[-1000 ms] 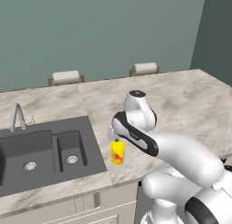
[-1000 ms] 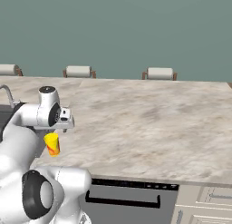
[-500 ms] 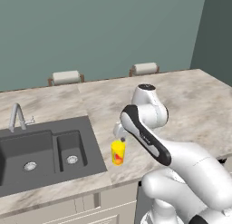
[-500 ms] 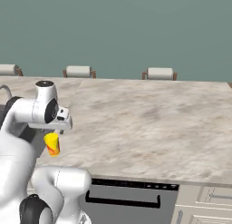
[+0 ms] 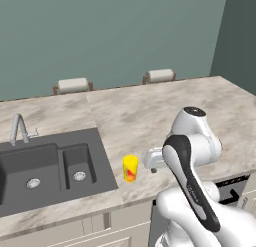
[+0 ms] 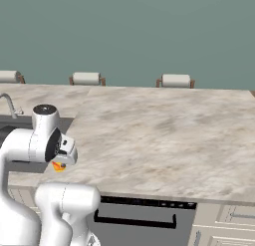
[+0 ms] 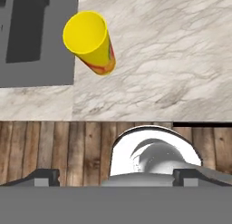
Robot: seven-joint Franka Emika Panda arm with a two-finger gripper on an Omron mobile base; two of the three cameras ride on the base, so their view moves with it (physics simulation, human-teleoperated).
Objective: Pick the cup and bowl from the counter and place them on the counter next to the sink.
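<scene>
— Since a second ago, what has shifted?

— Swinging rightward and nearer the counter's front edge, the white arm has pulled its two-finger gripper [image 7: 116,177] away from the small yellow tumbler with a red-orange patch [image 5: 130,168]. A second back the hand hung just over that cup; now it sits to the cup's right, apart from it.

— Is the gripper holding anything?

— No. Its jaws stand spread wide and hold nothing; each dark fingertip [image 7: 43,177] sits far out to its own side in the hand view.

— Where is the cup?

— Upright on the beige marbled stone counter [image 5: 150,116], close to the near edge and just right of the dark grey double-basin sink [image 5: 50,166]. It touches neither sink nor gripper.
</scene>
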